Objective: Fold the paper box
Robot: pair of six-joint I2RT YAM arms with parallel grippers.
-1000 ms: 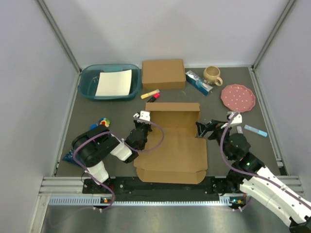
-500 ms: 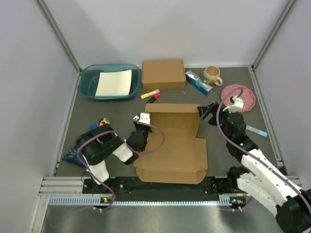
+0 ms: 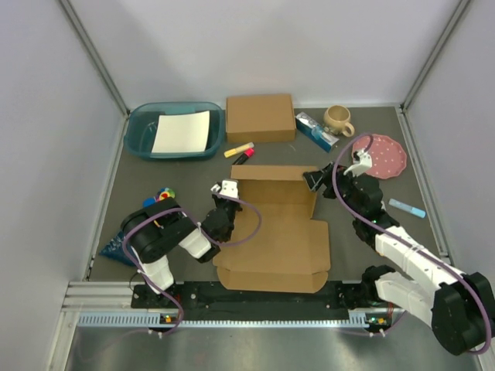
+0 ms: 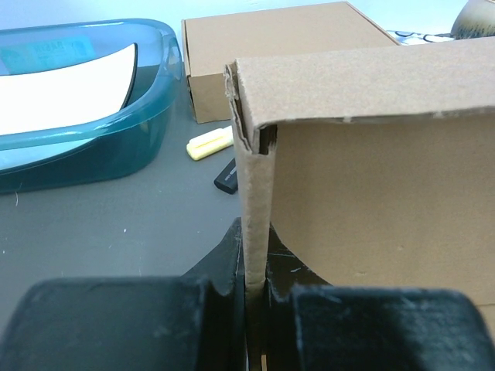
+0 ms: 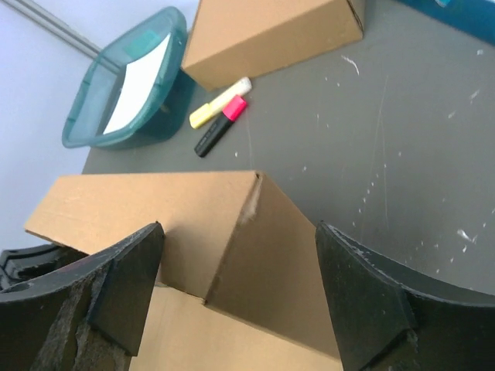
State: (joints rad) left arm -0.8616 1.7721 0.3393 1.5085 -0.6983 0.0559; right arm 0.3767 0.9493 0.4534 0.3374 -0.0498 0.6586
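1. Left end effector (image 4: pixel 252 287) is clamping the paper box (image 3: pixel 272 243), which is lying half-formed at the middle of the tabletop's (image 3: pixel 193 174) near edge, its base flat and its back wall standing upright.
2. That closed grip is pinching the box's left side wall edge-on, seemingly to be bracing it upright where it is meeting the back wall's corner.
3. Right end effector (image 5: pixel 240 267) is hovering with jaws spread wide, straddling the box's far-right corner without touching it, probably lining up to take hold of that side.

Bright even light, soft shadows, blurred foreground.
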